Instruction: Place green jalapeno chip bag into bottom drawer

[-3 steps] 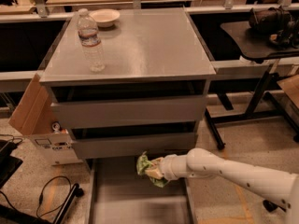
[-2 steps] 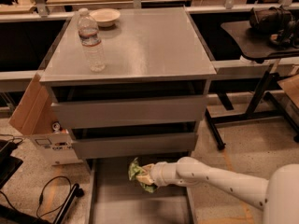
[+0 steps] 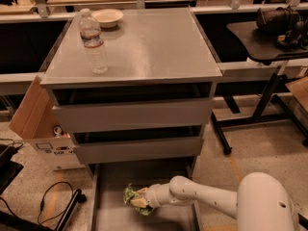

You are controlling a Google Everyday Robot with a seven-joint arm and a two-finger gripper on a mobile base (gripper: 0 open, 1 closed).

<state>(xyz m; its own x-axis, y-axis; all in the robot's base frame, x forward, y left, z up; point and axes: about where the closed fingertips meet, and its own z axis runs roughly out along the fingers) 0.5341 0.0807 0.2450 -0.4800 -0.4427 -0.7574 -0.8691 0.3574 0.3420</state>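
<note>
The green jalapeno chip bag [image 3: 130, 195] is bright green and crumpled, low over the grey floor of the open bottom drawer [image 3: 113, 215], left of centre. My gripper [image 3: 140, 199] reaches in from the right on a white arm [image 3: 202, 195] and is shut on the bag. I cannot tell whether the bag touches the drawer floor. The two upper drawers [image 3: 132, 114] are closed with plain grey fronts.
A clear water bottle [image 3: 93, 41] and a white bowl [image 3: 108, 17] stand on the cabinet top. A cardboard box [image 3: 36, 119] leans at the cabinet's left. Black cables [image 3: 53, 201] lie on the floor at left. A black desk frame [image 3: 260, 81] stands at right.
My gripper has carried the chip bag further left and lower into the bottom drawer. The arm's elbow now fills the lower right corner.
</note>
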